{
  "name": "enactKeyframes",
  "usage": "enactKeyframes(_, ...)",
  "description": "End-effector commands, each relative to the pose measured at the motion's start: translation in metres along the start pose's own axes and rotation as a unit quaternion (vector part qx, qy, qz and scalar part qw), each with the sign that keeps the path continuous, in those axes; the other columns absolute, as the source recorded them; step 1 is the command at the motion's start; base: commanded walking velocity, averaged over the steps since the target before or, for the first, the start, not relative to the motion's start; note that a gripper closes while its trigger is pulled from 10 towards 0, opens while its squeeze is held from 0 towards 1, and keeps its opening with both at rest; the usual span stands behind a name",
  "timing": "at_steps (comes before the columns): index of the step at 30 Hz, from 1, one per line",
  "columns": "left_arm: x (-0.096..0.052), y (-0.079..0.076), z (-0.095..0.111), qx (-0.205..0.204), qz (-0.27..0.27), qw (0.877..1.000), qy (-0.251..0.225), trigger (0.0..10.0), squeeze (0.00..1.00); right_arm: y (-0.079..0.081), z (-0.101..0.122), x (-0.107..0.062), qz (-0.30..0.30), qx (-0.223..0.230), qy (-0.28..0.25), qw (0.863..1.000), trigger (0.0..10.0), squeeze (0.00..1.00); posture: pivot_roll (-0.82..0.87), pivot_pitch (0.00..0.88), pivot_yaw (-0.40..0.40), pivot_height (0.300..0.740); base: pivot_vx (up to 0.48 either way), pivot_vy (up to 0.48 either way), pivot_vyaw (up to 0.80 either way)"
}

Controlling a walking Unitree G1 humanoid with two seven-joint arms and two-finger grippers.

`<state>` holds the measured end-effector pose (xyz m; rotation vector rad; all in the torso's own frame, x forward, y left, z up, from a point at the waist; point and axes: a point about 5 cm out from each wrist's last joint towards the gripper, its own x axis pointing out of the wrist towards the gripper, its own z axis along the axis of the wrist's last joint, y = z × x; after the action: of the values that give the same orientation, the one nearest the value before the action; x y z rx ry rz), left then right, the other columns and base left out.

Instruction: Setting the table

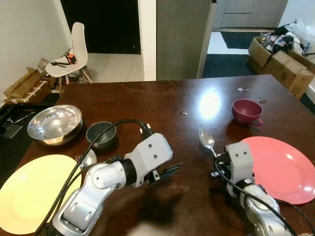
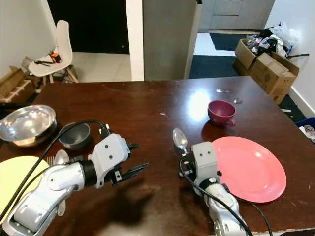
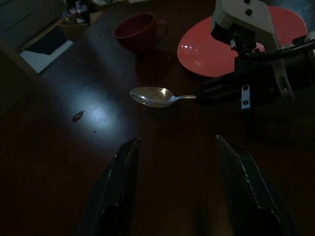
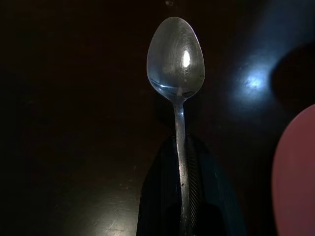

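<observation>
Two grippers over a dark wooden table (image 1: 162,98). Right gripper (image 4: 184,162) low at about five o'clock of the tabletop, fingers pressed together on the handle of a silver spoon (image 1: 206,139), bowl of the spoon pointing away toward twelve o'clock and lying just above or on the wood (cannot tell which). Just beside it at three o'clock, a pink plate (image 1: 283,167), flat on the table, its rim close to the gripper's housing. Beyond the plate at about one o'clock, a maroon cup (image 1: 246,111), upright, handle turned toward the plate, apart from the spoon. Left gripper (image 3: 179,187) hovering near six o'clock of the table, fingers spread wide with nothing between them, tips aimed across toward the spoon and the right arm. At nine o'clock, a shiny steel bowl (image 1: 54,123) near the table edge, and right beside it a small dark grey bowl (image 1: 102,134), the two nearly touching. At seven o'clock, a yellow plate (image 1: 34,189), partly behind the left arm, with a fork and a second spoon (image 1: 87,160) beside its right rim (half hidden by the arm and its black cable). Past the table at eleven o'clock, a white chair (image 1: 74,51) with small items on the seat; at one o'clock on the floor, cardboard boxes (image 1: 280,61).
</observation>
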<state>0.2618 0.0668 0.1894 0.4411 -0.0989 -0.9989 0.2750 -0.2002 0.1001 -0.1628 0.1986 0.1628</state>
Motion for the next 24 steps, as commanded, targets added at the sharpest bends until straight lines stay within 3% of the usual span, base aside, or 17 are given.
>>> enactKeyframes(1, 0.001, -0.001, 0.000, -0.001, -0.013, 1.000, 0.003, 10.0, 0.00, 0.005, -0.003, -0.001, 0.008, 0.014, 0.004, 1.000, 10.0, 0.00, -0.08, 0.000, 0.124, 0.740, 0.000, 0.000, 0.00)
enactKeyframes(16, 0.006, -0.008, 0.001, -0.007, -0.081, 0.997, 0.007, 10.0, 0.00, 0.008, -0.011, 0.002, -0.013, 0.030, 0.026, 0.999, 10.0, 0.00, -0.08, 0.000, 0.139, 0.740, 0.000, 0.000, 0.00)
enactKeyframes(24, 0.008, -0.006, -0.005, -0.003, -0.082, 0.996, 0.018, 10.0, 0.00, 0.011, -0.016, 0.000, -0.017, 0.037, 0.032, 0.999, 10.0, 0.00, -0.08, 0.000, 0.145, 0.740, 0.000, 0.000, 0.00)
